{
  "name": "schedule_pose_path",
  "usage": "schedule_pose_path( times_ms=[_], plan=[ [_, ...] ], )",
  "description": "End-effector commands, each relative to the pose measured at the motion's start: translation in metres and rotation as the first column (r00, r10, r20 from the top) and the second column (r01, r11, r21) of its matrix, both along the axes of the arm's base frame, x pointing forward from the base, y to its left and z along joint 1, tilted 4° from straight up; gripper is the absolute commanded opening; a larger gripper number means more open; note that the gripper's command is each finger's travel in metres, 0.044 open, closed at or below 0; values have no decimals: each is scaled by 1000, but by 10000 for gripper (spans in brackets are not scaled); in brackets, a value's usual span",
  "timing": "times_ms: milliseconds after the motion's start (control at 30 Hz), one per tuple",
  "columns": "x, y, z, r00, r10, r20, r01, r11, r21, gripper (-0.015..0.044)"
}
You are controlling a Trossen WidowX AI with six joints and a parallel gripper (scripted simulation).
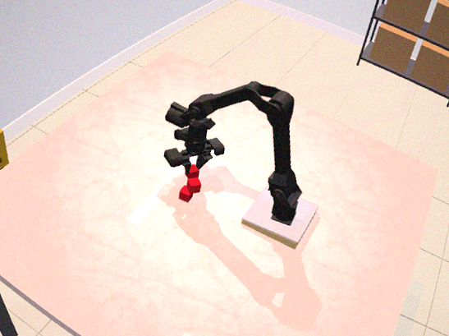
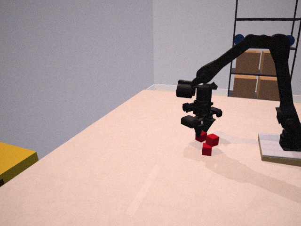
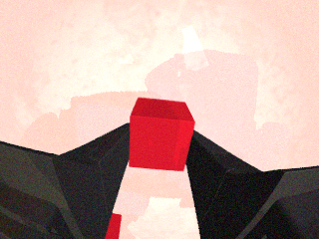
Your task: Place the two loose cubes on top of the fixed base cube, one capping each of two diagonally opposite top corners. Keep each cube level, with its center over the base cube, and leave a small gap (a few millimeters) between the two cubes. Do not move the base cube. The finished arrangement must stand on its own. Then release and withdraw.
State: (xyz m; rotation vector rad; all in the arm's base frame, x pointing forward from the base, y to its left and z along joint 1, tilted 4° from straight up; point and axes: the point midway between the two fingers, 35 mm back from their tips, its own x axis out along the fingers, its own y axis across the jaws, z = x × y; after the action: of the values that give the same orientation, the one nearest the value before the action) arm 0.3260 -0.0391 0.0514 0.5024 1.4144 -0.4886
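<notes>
Blk metal gripper pinching far red cube; other two red cubes nearby on pale tabletop.

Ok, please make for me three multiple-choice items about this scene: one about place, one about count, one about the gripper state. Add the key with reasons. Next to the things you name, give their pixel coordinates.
1. The arm (image 1: 281,143) (image 2: 283,73) stands on:
A) the floor
B) a pale board (image 1: 259,213) (image 2: 269,148)
C) a shelf

2. How many red cubes (image 1: 193,185) (image 2: 212,140) (image 3: 157,144) are there?
A) two
B) three
C) five

3. The gripper (image 1: 193,170) (image 2: 203,134) (image 3: 159,131) is:
A) shut on a red cube
B) shut on nothing
C) wide open

1 B: its foot rests on the board.
2 B: the exterior view separates three.
3 A: the wrist view shows fingers against both cube sides.
</notes>
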Motion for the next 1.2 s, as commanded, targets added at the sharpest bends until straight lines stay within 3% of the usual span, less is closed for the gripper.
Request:
schedule_pose_path(
  times_ms=[0, 1167],
  plan=[
    [1, 0, 6, 1000, -2, -2, 2, 1000, 3, 105],
    [-10, 2, 108, 1000, -2, -2, 2, 1000, 4, 105]
  ],
)
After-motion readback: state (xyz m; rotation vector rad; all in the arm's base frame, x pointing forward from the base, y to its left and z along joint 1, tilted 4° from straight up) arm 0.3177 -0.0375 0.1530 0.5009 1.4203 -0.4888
